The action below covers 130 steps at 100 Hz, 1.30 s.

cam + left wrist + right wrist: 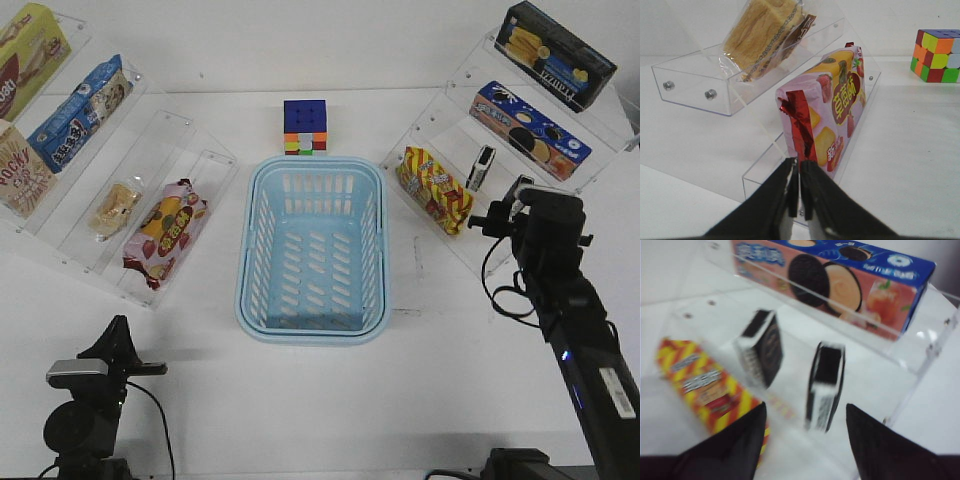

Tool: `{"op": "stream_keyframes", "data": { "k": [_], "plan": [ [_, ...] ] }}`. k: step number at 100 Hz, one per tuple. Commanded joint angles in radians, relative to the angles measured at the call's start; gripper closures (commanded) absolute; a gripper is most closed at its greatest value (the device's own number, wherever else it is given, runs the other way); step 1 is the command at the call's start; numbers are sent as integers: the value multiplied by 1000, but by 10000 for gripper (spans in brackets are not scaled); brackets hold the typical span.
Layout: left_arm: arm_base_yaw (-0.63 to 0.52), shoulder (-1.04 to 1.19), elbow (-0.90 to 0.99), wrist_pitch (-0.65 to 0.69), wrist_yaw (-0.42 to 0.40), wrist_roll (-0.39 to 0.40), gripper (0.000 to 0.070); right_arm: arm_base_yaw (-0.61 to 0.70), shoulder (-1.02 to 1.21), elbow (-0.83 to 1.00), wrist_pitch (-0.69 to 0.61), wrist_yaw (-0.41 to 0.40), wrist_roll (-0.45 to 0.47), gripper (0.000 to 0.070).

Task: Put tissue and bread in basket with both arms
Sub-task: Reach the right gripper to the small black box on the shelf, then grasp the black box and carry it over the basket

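The light blue basket (312, 250) stands empty at the table's middle. The bread (113, 208) lies in clear wrap on the left acrylic rack and also shows in the left wrist view (762, 30). My left gripper (799, 172) is shut and empty, low at the front left (119, 328), short of the rack. Two black tissue packets stand on edge on the right rack, one (826, 385) in line with my open right gripper (805, 415) and just beyond its tips, the other (762, 347) further off. In the front view the right gripper (508, 205) is at the rack by a tissue packet (481, 167).
A pink strawberry snack bag (827, 110) sits right ahead of the left fingertips. A red-and-yellow snack bag (700, 385) lies beside the right gripper, with a blue cookie box (835, 280) on the shelf above. A colour cube (305, 127) stands behind the basket. More boxes fill both racks.
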Motion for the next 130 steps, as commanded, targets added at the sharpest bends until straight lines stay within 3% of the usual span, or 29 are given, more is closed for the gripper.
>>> {"op": "stream_keyframes", "data": {
  "k": [1,29,33,41,45,64,75,91,105,130],
  "plan": [
    [0,-2,-20,11,3,-8,699,-13,71,54,-1,5,-38,327],
    [0,-2,-20,11,3,-8,699,-56,232,111,55,-1,-37,343],
    [0,-2,-20,11,3,-8,699,-57,241,111,56,-9,-37,403],
    [0,-2,-20,11,3,-8,699,-57,249,111,59,-31,-48,626],
    [0,-2,-20,11,3,-8,699,-57,249,112,60,-34,-60,700],
    [0,-2,-20,11,3,-8,699,-56,165,125,7,-22,-85,700],
    [0,-2,-20,11,3,-8,699,-46,49,126,-37,-53,-60,700],
    [0,-2,-20,11,3,-8,699,25,-104,126,-62,-282,4,700],
    [0,-2,-20,11,3,-8,699,169,-132,125,-49,-523,19,700],
    [0,-2,-20,11,3,-8,699,492,-15,124,-18,-542,-72,688]
  ]
}}
